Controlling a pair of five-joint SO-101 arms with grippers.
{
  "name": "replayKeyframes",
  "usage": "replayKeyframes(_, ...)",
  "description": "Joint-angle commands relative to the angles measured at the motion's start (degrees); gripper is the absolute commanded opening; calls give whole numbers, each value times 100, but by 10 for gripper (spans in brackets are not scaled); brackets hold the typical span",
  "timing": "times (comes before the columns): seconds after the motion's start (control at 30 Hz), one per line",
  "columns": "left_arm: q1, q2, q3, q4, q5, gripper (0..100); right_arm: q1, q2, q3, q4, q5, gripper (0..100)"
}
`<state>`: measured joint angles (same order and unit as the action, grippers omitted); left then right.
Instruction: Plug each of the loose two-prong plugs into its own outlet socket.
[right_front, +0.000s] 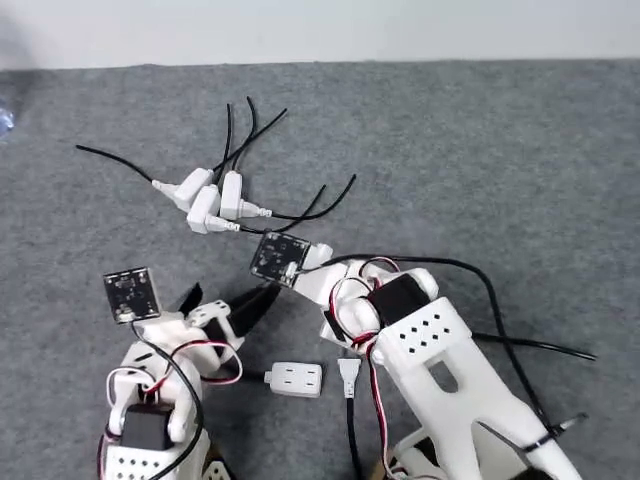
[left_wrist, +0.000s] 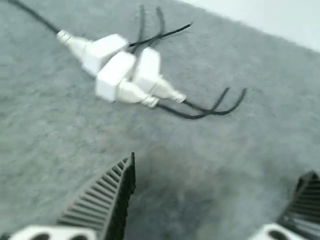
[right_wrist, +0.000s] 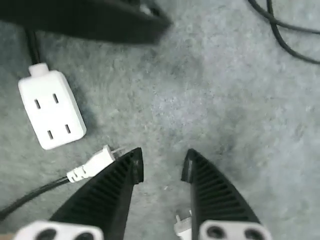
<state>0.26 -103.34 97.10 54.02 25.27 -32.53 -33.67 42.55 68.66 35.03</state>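
The loose plug (right_wrist: 97, 161) I'm after lies flat on the grey surface (right_front: 500, 150) just beside the outlet block (right_wrist: 50, 115), prongs pointing forward past the block and its black cord trailing away from it. My right gripper (right_wrist: 162, 160) hovers just past the plug on the side away from the block, fingers a little apart with nothing between them. My left gripper (left_wrist: 220, 167) is spread wide and empty. It faces the cluster of three white cord ends (left_wrist: 120, 75), which sits well apart from the block, and I cannot tell whether those pieces are already mated. I judge the plug to be light, hard and fairly slick: a small moulded body that will skate or twist if I nip it off-centre, with a cord springy enough to drag it round. I'd pinch across the flat sides of the body just behind the prongs, never on the tapered strain relief or the cord, and keep clear of the thin prongs, which could bend. The block looks just as light and would probably slide when pushed, so it wants bracing by the left gripper.
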Motion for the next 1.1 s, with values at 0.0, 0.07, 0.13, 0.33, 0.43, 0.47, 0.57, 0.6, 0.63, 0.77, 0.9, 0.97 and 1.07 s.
replayKeyframes(0.0,-273,-35,-66,519,-800,458,-110,22,-62,145,-519,119)
replayKeyframes(0.07,-352,-35,-66,695,-976,458,-233,66,-26,277,-765,117)
replayKeyframes(0.13,-413,-35,-66,765,-1029,458,-295,66,-26,382,-1029,117)
replayKeyframes(0.33,-404,-35,-66,774,-1011,458,-400,75,308,646,-1609,117)
replayKeyframes(0.43,-378,-35,-66,774,-1002,458,-479,75,897,585,-1618,117)
replayKeyframes(0.47,-369,-35,-66,774,-1002,458,-497,75,1046,576,-1609,117)
replayKeyframes(0.57,-360,-35,-66,774,-1002,458,-523,75,1284,391,-1591,113)
replayKeyframes(0.6,-360,-35,-66,774,-1002,458,-523,75,1310,303,-1591,112)
replayKeyframes(0.63,-360,-35,-66,774,-1002,458,-532,75,1389,198,-1591,111)
replayKeyframes(0.77,-360,-35,-66,774,-1002,458,-655,75,1855,-365,-1591,111)
replayKeyframes(0.9,-360,-35,-66,765,-1002,458,-1015,75,2101,-787,-1635,115)
replayKeyframes(0.97,-360,-35,-66,756,-1002,458,-1174,75,2101,-822,-1635,115)
replayKeyframes(1.07,-369,-35,-66,756,-1002,458,-1218,84,2110,-840,-1644,115)
